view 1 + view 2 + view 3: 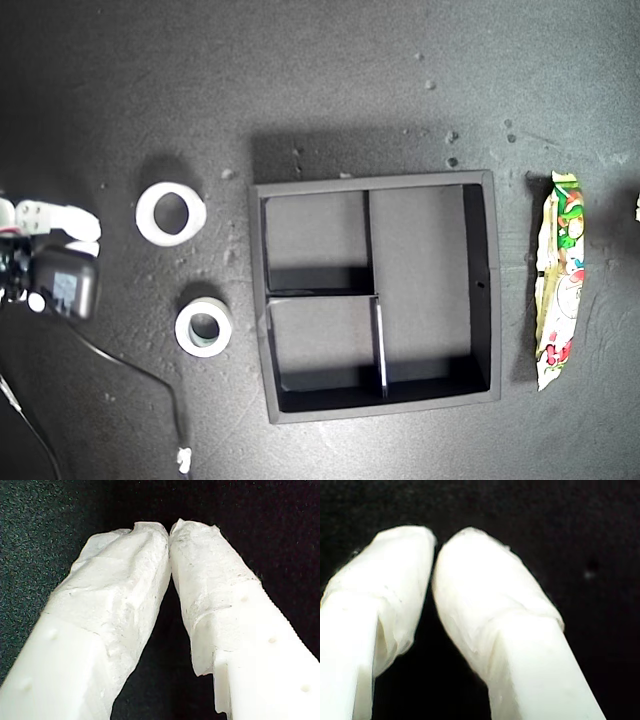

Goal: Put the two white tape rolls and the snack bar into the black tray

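white tape-wrapped fingertips (150, 560) of my first gripper (169, 530) meet on nothing, as do my second gripper's (434, 542); both white ring-shaped tape rolls (170, 213) (204, 328) lie outside the square matte black tray (480, 290), the crinkled green-white-red snack bar (560, 280) beyond its far wall; open wide before descending over a roll.

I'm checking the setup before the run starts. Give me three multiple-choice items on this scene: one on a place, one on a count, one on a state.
1. In the exterior view, the snack bar lies
A. right of the tray
B. left of the tray
C. inside the tray

2. White rolls on the table:
A. one
B. two
C. three

3. My first tool's tips are
A. wide apart
C. closed together, empty
B. closed on a roll

Key: 1 A, it lies beyond the tray's right wall. 2 B, the big roll and small roll sit left of the tray. 3 C, the tips meet with nothing between.
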